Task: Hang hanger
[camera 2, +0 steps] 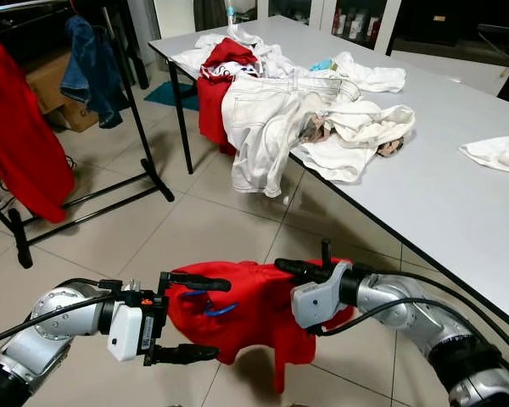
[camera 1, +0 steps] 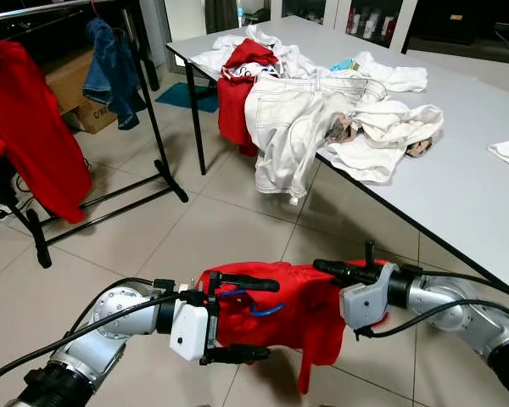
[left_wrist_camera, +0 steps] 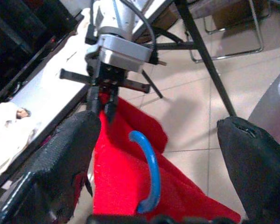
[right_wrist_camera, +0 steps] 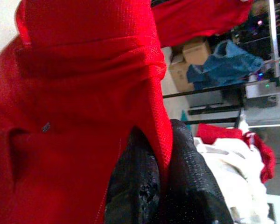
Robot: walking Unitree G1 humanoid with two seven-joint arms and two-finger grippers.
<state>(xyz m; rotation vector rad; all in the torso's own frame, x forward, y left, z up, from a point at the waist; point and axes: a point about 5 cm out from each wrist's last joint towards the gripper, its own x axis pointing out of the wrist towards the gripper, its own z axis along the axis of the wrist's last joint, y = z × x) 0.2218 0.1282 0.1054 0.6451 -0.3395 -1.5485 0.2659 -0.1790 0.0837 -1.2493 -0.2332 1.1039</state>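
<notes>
Right tool [camera 1: 327, 268] clamped on red knit garment [camera 1: 305, 309]; left tool [camera 1: 254, 319] fingers apart around blue plastic hanger hook [left_wrist_camera: 147, 175]. Open tiled floor [camera 1: 153, 237] beside grey table [camera 1: 458, 186]. No legible writing.

Before me: one blue hanger [camera 1: 259, 307], two red garments off the table [camera 1: 276, 318], one denim garment [camera 1: 110, 72], two cardboard boxes [camera 1: 72, 89], one grey table [camera 1: 458, 195].
</notes>
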